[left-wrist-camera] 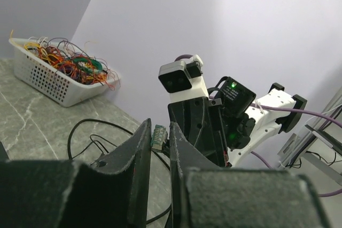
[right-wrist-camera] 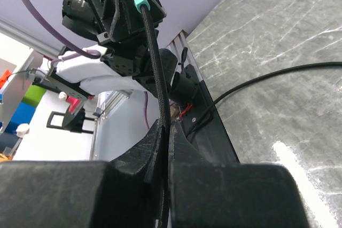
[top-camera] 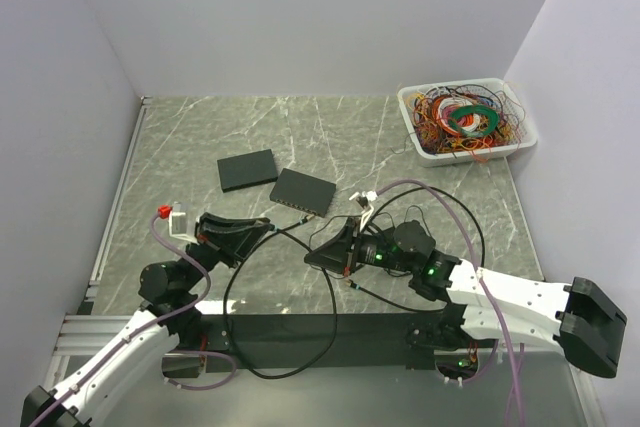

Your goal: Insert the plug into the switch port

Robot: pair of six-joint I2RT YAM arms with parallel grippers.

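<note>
A black cable (top-camera: 331, 312) runs between my two grippers above the table. My left gripper (top-camera: 262, 230) is shut on its plug (left-wrist-camera: 158, 136), a clear connector with a teal boot (right-wrist-camera: 138, 4), held above the table. My right gripper (top-camera: 318, 252) is shut on the cable (right-wrist-camera: 159, 86) a short way behind the plug. The two grippers face each other closely. The black switch (top-camera: 302, 191) lies flat just beyond them, its port edge towards the arms. A second flat black box (top-camera: 246, 169) lies to its left.
A white basket (top-camera: 412, 119) full of coloured cables stands at the back right, and also shows in the left wrist view (left-wrist-camera: 40, 76). Slack cable loops lie on the marble top near the arm bases. Grey walls close in the left and right sides.
</note>
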